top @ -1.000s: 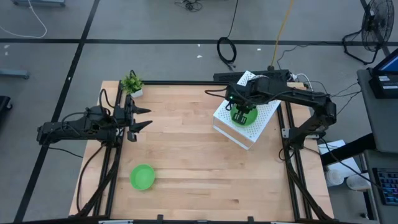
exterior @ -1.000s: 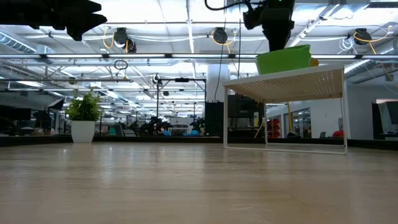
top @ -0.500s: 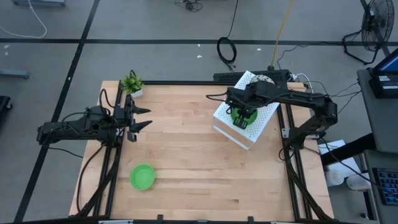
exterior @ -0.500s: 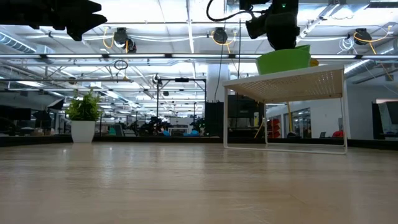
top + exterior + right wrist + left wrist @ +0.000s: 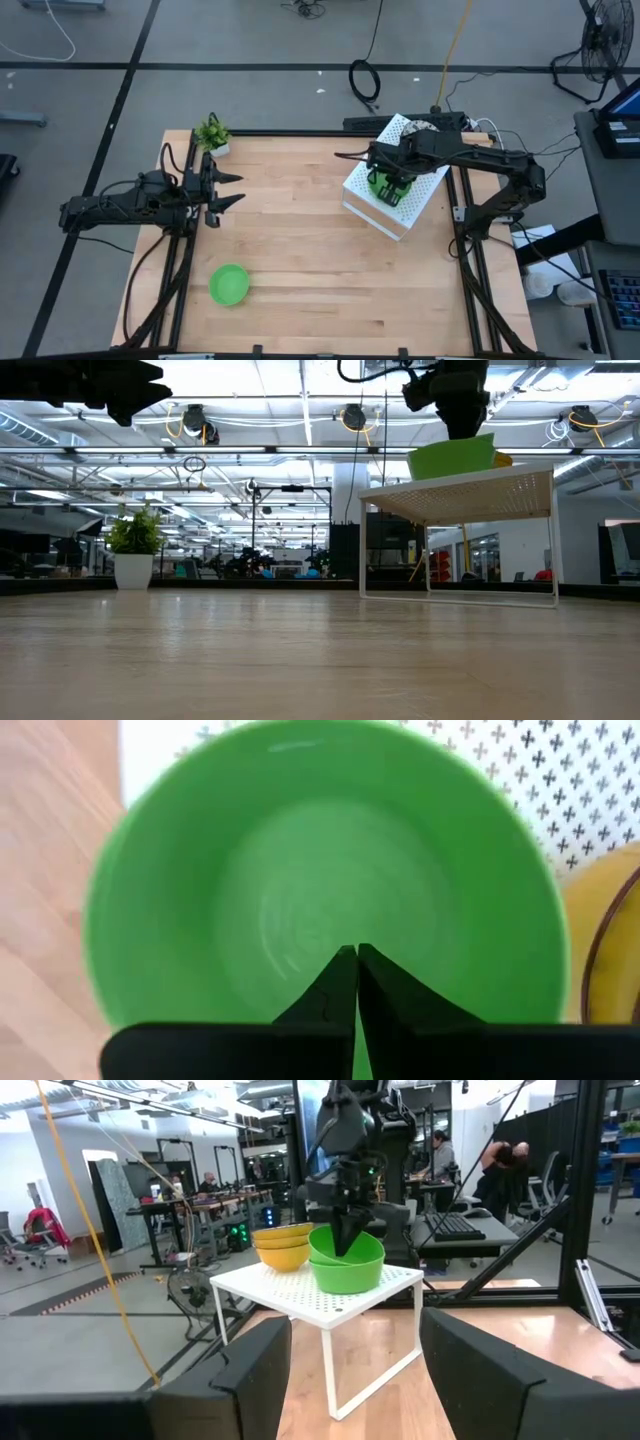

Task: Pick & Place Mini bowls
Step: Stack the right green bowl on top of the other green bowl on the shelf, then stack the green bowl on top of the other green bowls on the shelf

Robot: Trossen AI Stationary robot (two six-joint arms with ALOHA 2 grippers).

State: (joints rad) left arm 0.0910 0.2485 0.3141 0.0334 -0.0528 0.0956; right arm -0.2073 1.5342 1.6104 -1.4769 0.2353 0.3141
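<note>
right pincer [image 5: 391, 190]: fully closed, tips down inside green bowl [image 5: 347, 1261], gripping nothing visible
left pincer [image 5: 232, 189]: partly open, empty, parked at bench 9 o'clock
bowl place: on white rack [image 5: 428, 186], bench 2 o'clock, beside yellow bowls [image 5: 282, 1245]
second green bowl [image 5: 229, 284]: bench 7 o'clock
risk: lifting tips could drag the bowl toward rack edge
bowl axis: round, no long axis, mouth up

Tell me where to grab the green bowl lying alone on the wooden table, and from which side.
Grip the rim of the green bowl, coming straight down from above. It sits upright with its mouth open to the sky, so one finger can probably drop inside the wall and one outside. The left end effector, open and waiting at the table's left edge, is the nearer one.
</note>
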